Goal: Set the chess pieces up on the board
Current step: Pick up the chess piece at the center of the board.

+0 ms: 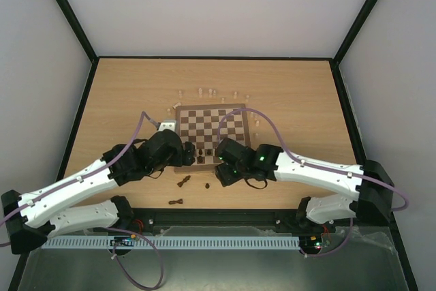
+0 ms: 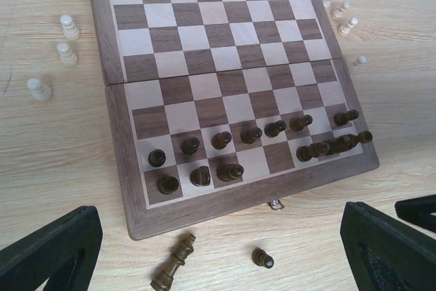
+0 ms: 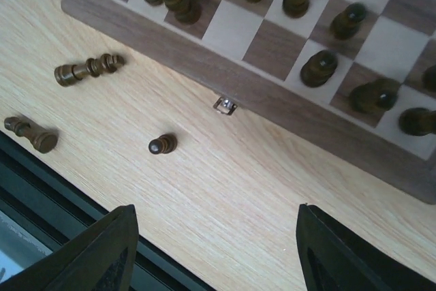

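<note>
chessboard (image 1: 210,131) lies flat mid-table, small metal latch (image 3: 224,105) on its near edge. dark chessmen (image 2: 251,135) are partly set on the near side: seven pawns in a row by my count, one square bare second from the 3 o'clock end. behind them stand three pieces at the 7 o'clock corner, then a gap, then a huddle at the 5 o'clock corner that looks leaned together; can't tell which pieces. pale chessmen (image 1: 211,92) are all off the board, loose on the tabletop (image 1: 300,100) at its 12 o'clock and by both far corners.

three dark strays at the board's 6 o'clock: an upright dark pawn (image 3: 162,144), a tall toppled piece (image 3: 88,69) at its 9 o'clock seen from above, a second toppled piece (image 3: 30,134) nearer the table edge.

left gripper (image 2: 218,257) spread wide, nothing in it, hanging by the near edge around 7 o'clock. right gripper (image 3: 218,243) likewise released and empty, over bare wood near the pawn.

my read: between placements, dark side in hand. next move calls for dropping onto a stray. the upright pawn looks the easy grab, likely for the bare square. the lying ones would need pinching across the stem and righting.
</note>
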Tool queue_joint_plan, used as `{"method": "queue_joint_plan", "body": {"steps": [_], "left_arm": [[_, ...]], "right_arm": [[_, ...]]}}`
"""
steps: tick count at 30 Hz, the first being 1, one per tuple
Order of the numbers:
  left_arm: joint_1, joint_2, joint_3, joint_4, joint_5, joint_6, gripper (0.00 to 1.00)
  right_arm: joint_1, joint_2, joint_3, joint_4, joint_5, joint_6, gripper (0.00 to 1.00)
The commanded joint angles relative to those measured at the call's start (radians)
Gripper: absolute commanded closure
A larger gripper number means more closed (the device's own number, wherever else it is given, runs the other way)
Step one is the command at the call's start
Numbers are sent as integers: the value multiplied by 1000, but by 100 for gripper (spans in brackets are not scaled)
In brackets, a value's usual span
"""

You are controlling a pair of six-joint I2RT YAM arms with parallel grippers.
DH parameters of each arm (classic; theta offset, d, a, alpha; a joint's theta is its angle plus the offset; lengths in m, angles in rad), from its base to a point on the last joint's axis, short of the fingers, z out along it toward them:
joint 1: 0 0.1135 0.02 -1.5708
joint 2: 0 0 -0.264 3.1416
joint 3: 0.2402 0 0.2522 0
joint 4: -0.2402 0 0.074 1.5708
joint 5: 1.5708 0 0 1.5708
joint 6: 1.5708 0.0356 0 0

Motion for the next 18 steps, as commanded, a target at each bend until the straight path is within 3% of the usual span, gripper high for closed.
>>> {"method": "queue_joint_plan", "body": {"steps": [1, 4, 18], "left_arm": [[9, -29, -32, 11, -29, 23, 1], [22, -65, -55, 16, -18, 33, 1], [53, -214, -58, -13, -52, 24, 1]], "right_arm": [[42, 70, 36, -34, 33, 60, 39], [62, 123, 48, -24, 24, 60, 46], [129, 382, 183, -5, -15, 43, 56]]}}
